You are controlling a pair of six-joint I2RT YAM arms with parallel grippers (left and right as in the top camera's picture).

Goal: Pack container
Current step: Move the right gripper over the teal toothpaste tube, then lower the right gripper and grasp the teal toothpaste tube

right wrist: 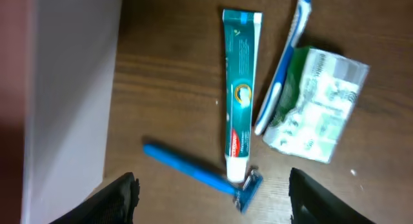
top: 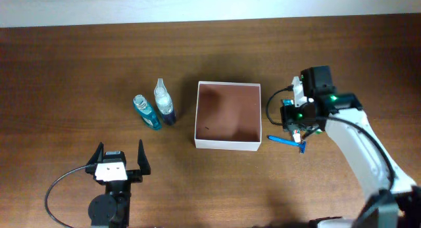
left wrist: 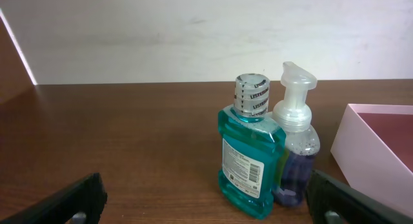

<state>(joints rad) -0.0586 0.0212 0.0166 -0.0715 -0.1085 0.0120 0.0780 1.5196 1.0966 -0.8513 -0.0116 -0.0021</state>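
Right claw (right wrist: 216, 201) hangs open over the razor (right wrist: 193, 172) and toothpaste (right wrist: 240, 95) right of the empty container (top: 227, 144), likely lined up to lift one in, while the left claw (top: 120, 148), also open, faces the bottles (left wrist: 248, 159) left of it.

Bottles (top: 147, 112) left of container (top: 227, 144); razor (top: 283, 141) right, probably touching toothpaste (right wrist: 240, 95).

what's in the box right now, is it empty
Empty: from overhead the container shows only its bare reddish-brown floor. The mouthwash bottle and the soap pump bottle stand outside it, to its left.
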